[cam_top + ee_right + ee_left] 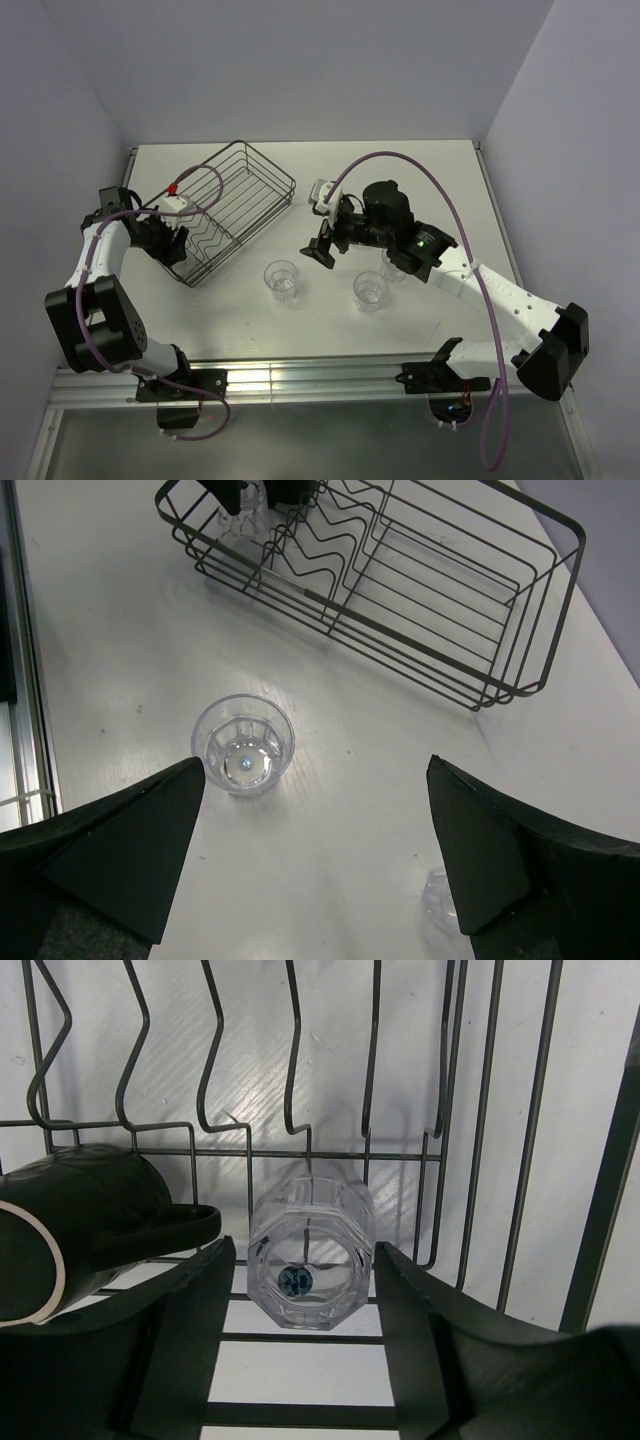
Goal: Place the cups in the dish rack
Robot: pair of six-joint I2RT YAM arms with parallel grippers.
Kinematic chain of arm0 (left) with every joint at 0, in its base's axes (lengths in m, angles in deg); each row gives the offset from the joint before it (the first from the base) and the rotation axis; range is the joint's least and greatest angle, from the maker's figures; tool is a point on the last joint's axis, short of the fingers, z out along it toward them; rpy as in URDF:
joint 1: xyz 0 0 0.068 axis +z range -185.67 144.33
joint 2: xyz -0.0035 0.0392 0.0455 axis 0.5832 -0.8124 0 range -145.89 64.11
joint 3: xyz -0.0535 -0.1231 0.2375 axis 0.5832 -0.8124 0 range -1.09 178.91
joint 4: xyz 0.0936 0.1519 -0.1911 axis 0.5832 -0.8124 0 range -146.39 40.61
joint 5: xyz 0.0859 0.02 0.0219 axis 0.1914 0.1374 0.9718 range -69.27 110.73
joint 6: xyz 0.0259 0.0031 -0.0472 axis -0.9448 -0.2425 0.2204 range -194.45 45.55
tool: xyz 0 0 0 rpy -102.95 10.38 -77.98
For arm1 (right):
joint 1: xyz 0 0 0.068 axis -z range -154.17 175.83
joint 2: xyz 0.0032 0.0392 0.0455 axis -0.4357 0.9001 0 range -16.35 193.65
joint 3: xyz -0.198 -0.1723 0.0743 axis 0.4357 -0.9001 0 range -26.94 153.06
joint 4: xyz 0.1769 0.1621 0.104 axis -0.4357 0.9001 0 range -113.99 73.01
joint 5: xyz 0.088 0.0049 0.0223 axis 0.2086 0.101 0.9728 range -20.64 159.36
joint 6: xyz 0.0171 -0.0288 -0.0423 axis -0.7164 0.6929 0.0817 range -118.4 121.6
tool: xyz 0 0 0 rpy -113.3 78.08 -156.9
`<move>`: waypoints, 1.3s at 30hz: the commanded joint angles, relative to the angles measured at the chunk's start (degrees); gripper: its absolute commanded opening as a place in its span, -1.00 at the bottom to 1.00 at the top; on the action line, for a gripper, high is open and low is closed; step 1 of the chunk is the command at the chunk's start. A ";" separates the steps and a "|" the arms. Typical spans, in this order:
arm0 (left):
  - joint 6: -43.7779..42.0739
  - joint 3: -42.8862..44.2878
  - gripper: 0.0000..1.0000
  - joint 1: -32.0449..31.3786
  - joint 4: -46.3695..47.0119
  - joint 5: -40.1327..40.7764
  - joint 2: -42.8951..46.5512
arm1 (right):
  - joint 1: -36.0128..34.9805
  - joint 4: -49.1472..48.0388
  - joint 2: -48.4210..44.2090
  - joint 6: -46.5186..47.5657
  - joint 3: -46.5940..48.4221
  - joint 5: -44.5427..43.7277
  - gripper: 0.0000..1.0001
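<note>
1. Rack (268,163): black wire basket, sat skewed on the table's far left.
2. Mug (80,1220): dark, lay on its side inside the rack.
3. Ribbed glass (310,1255): clear, also tipped on its side in there, just right of the mug.
4. Left glass (282,280) and right glass (370,290): stood upright on the table, near the rack.

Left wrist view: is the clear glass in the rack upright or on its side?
On its side: the tumbler points one end at the camera, its body lying along the dish rack wires beside the dark mug.
</note>
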 commanded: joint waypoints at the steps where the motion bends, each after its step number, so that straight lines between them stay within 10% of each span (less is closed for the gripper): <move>1: 0.10 -0.29 0.38 -0.33 1.16 -0.66 0.47 | 0.33 -2.17 0.38 0.36 1.35 0.88 1.00; 39: 16.61 17.47 0.99 -9.02 -1.93 0.12 12.50 | 4.90 0.46 -1.47 -2.88 0.21 0.88 1.00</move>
